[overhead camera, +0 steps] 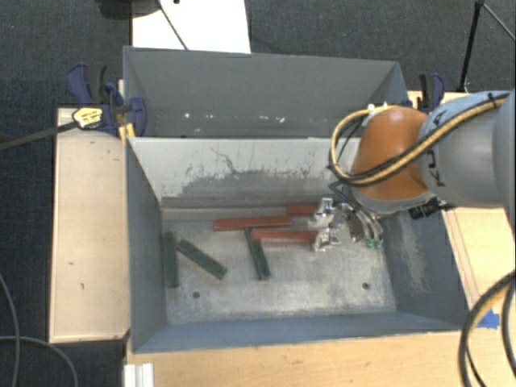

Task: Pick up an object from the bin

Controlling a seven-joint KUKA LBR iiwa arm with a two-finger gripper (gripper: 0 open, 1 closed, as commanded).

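Observation:
My gripper hangs low over the right part of the bin floor, its metal fingers at the right ends of the reddish-brown bars. A long reddish-brown bar lies across the back of the floor. A shorter reddish-brown bar lies just in front of it, its right end at the fingertips. A third short reddish piece sits behind them next to the gripper. I cannot make out whether a bar sits between the fingers.
Three dark green bars lie on the left half of the floor: one upright by the left wall, one slanted, one near the middle. The arm with its orange cover fills the bin's right side.

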